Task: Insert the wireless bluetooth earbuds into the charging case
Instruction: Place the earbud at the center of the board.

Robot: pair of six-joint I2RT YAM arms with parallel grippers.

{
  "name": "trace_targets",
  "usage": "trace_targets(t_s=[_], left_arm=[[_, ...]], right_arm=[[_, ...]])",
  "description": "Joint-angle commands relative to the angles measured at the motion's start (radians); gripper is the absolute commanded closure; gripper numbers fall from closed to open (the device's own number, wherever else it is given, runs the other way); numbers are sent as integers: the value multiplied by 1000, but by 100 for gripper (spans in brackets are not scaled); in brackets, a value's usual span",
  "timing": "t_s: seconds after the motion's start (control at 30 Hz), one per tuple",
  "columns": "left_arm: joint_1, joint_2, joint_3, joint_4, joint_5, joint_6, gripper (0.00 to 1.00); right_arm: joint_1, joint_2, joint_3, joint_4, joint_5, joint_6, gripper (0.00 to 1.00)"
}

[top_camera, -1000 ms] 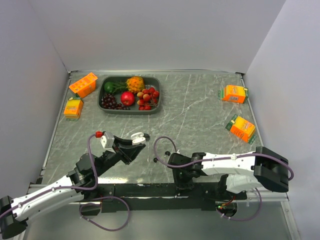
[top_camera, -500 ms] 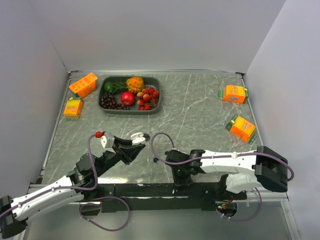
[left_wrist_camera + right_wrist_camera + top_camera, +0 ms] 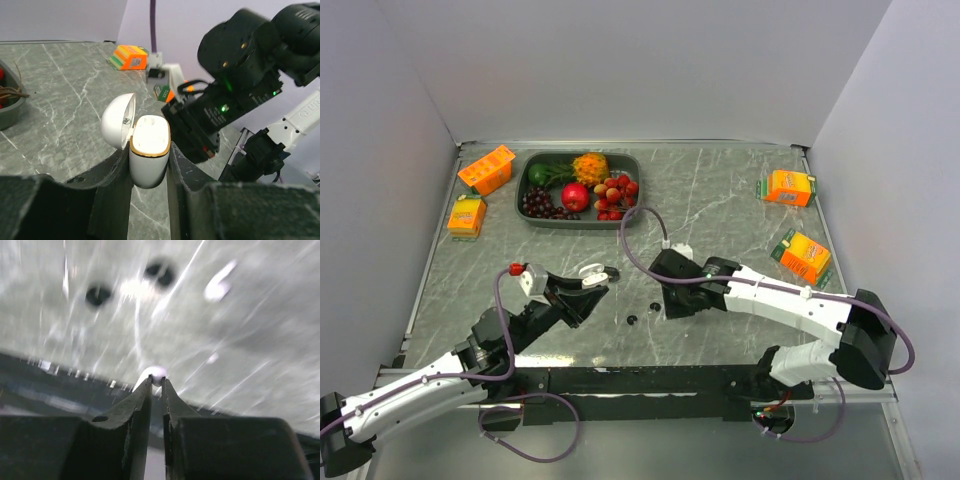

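My left gripper (image 3: 590, 283) is shut on the white charging case (image 3: 593, 271), holding it upright above the table with its lid open. In the left wrist view the case (image 3: 149, 150) has a gold rim and sits between my left gripper's jaws (image 3: 149, 162). My right gripper (image 3: 667, 303) hangs just right of the case, shut on a small white earbud (image 3: 157, 373) at its fingertips (image 3: 156, 382). Two black earbuds (image 3: 631, 320) (image 3: 654, 303) lie on the table below it. They show blurred in the right wrist view (image 3: 97, 295) (image 3: 160, 273).
A dark tray (image 3: 578, 226) of fruit stands at the back left. Orange cartons lie at the left (image 3: 485, 169) (image 3: 467, 215) and at the right (image 3: 788, 187) (image 3: 804, 257). A blurred white spot (image 3: 219, 286) shows on the marble table.
My right arm has lifted from the table's near edge and swung forward toward the middle, next to the held case. The left arm and case have stayed put.
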Motion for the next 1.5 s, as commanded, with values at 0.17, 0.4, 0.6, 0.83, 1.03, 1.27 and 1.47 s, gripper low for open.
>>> trace_targets(t_s=[0.17, 0.4, 0.6, 0.83, 1.03, 1.27, 1.47], left_arm=[[-4, 53, 32, 29, -50, 28, 99], [-4, 125, 35, 74, -50, 50, 99], [-4, 108, 58, 16, -56, 54, 99], [-4, 73, 40, 6, -62, 31, 99], [-4, 70, 41, 6, -59, 30, 99], [-4, 42, 38, -13, -57, 28, 99], [-6, 15, 27, -21, -66, 19, 99]], right_arm=[[-13, 9, 130, -18, 334, -207, 100], [-103, 158, 103, 83, 314, -221, 100], [-132, 134, 104, 138, 224, -230, 77], [-183, 180, 118, 194, 103, -267, 57], [-206, 246, 144, 195, 58, -246, 55], [-206, 270, 127, 227, 66, -324, 61], [-208, 313, 133, 191, 69, -332, 59]])
